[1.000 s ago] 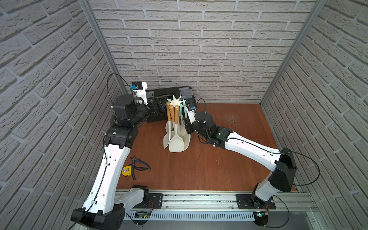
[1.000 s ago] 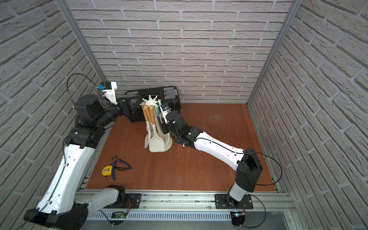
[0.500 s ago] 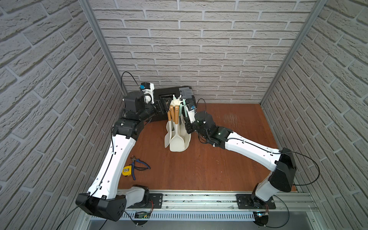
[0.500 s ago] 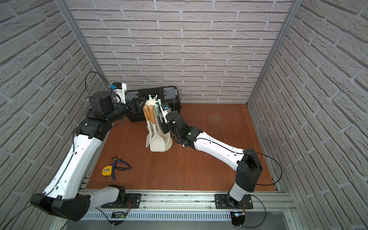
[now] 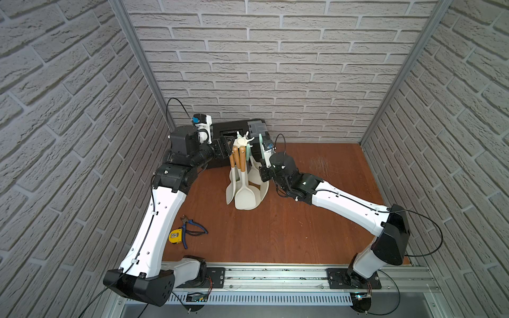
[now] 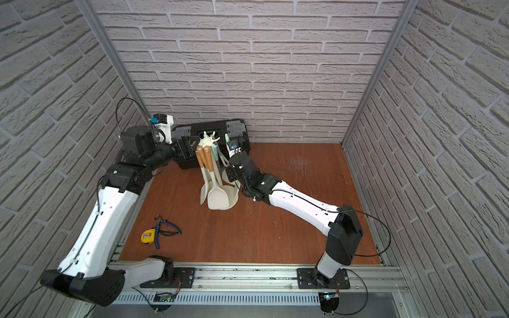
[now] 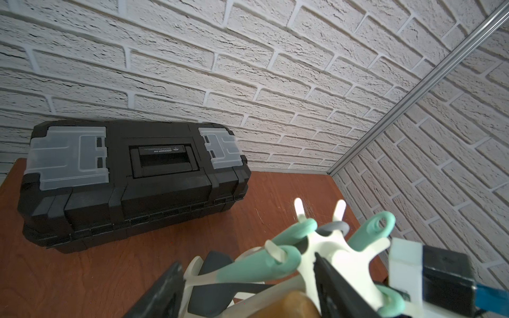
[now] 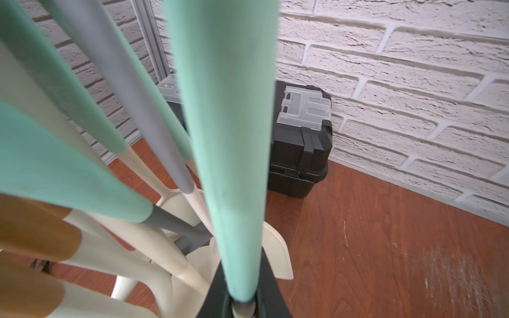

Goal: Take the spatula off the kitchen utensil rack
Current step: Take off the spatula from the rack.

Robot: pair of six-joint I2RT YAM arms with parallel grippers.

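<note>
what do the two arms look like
The left arm and right arm both have white shell links with black joint housings, and thin black cables loop alongside. A white camera mount with a blue plug sits on each wrist.

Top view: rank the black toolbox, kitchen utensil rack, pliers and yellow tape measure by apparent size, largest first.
1. black toolbox and kitchen utensil rack: too close to rank. The toolbox is partly hidden, and the rack rises toward the camera.
2. pliers
3. tape measure, clearly smallest
</note>
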